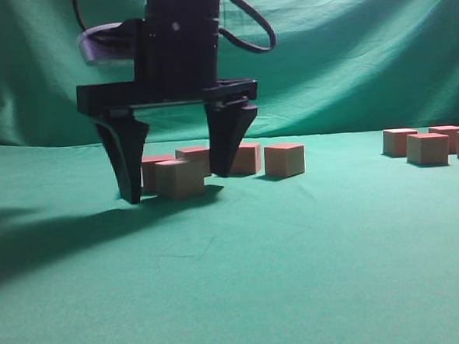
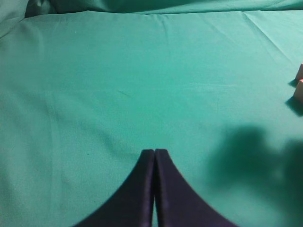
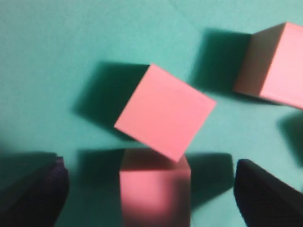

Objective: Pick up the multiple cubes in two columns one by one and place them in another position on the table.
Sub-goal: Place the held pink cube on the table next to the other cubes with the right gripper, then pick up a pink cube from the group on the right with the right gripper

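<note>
Two arms: only one is seen over the cubes; the right gripper (image 1: 174, 187) is lowered among the left-hand group, fingers pointing down at the table (image 1: 298, 277).
Right gripper state: jaws are spread wide, nothing clamped; one finger (image 1: 125, 159) is planted outside the group, the other (image 1: 229, 137) stands among the blocks further back.
Target cube: the near cube (image 1: 180, 178) sits between the two fingers, just inside the span; in the right wrist view it appears as the block (image 3: 155, 189) centred between the dark fingertips, so the wide opening is judged to be from letting it go.
Neighbour ahead of the fingers: a rotated cube (image 3: 164, 111) lies just beyond the target, corner apparently touching or overlapping its top edge in the view; contact cannot be confirmed.
Other cubes near the hand: one further block (image 3: 272, 66) is seen ahead and to the right finger's side; a lone cube (image 1: 284, 159) stands outside that finger.
Second group: several cubes (image 1: 427, 148) are set well apart from the hand, towards the right edge of the exterior view.
Left gripper (image 2: 154, 153): fingers are pressed together, empty, held over bare cloth; it is judged to be parked clear of the work.
Risk: the rotated neighbour may be nudged when the jaws are drawn away.
Step judged: just released, cube set down and jaws opened.
</note>
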Controlling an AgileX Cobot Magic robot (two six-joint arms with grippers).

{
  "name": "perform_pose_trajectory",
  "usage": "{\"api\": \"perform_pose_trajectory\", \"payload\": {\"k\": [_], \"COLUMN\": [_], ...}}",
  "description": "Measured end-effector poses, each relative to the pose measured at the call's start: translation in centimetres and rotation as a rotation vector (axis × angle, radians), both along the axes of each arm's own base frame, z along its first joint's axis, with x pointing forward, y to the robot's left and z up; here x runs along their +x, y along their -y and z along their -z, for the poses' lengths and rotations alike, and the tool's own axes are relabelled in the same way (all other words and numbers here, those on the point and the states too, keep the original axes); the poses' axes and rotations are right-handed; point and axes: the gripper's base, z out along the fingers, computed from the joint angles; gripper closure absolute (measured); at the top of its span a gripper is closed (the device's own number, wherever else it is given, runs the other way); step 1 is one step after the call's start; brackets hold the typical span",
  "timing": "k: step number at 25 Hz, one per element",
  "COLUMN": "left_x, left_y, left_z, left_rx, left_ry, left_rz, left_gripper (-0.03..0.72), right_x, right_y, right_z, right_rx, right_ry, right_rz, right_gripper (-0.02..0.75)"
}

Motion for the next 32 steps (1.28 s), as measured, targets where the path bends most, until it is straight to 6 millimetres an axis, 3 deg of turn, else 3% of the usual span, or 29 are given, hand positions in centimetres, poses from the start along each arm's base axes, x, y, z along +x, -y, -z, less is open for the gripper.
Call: {"api": "perform_pose_trajectory", "payload": {"k": [2,4,8,9,10,14,15,17,22,24,27,32], "left_x": [0.0,0.0,0.0,0.0,0.0,0.0,0.0,0.0,0.0,0.0,0.0,0.0], "left_y": [0.0,0.0,0.0,0.0,0.0,0.0,0.0,0.0,0.0,0.0,0.0,0.0], "left_z": [0.0,0.0,0.0,0.0,0.0,0.0,0.0,0.0,0.0,0.0,0.0,0.0], "left_rx": [0.0,0.0,0.0,0.0,0.0,0.0,0.0,0.0,0.0,0.0,0.0,0.0], "left_ry": [0.0,0.0,0.0,0.0,0.0,0.0,0.0,0.0,0.0,0.0,0.0,0.0], "left_rz": [0.0,0.0,0.0,0.0,0.0,0.0,0.0,0.0,0.0,0.0,0.0,0.0], "left_gripper": [0.688,0.688,0.688,0.688,0.688,0.688,0.688,0.688,0.688,0.688,0.688,0.688], "right_x": [-0.1,-0.2,-0.6,-0.9,-1.2,-2.1,-2.2,-2.6,-2.7,-2.2,-1.6,-0.7], "right_y": [0.2,0.3,1.4,1.9,2.5,5.4,6.2,7.9,13.9,17.3,21.6,26.5], "right_z": [-1.0,-2.9,-8.4,-9.6,-11.2,-16.3,-17.6,-19.9,-24.8,-25.3,-24.0,-17.7], "right_rx": [-0.009,-0.001,0.023,0.02,0.019,-0.002,0.006,0.036,0.107,0.096,0.041,-0.03], "right_ry": [-0.007,0.012,0.094,0.111,0.138,0.265,0.299,0.347,0.444,0.456,0.417,0.209], "right_rz": [0.002,0.0,-0.004,-0.004,-0.004,0.046,0.065,0.102,0.243,0.339,0.467,0.63], "right_gripper": [0.051,0.067,0.067,0.12,0.119,0.119,0.168,0.167,0.167,0.167,0.167,0.167]}}
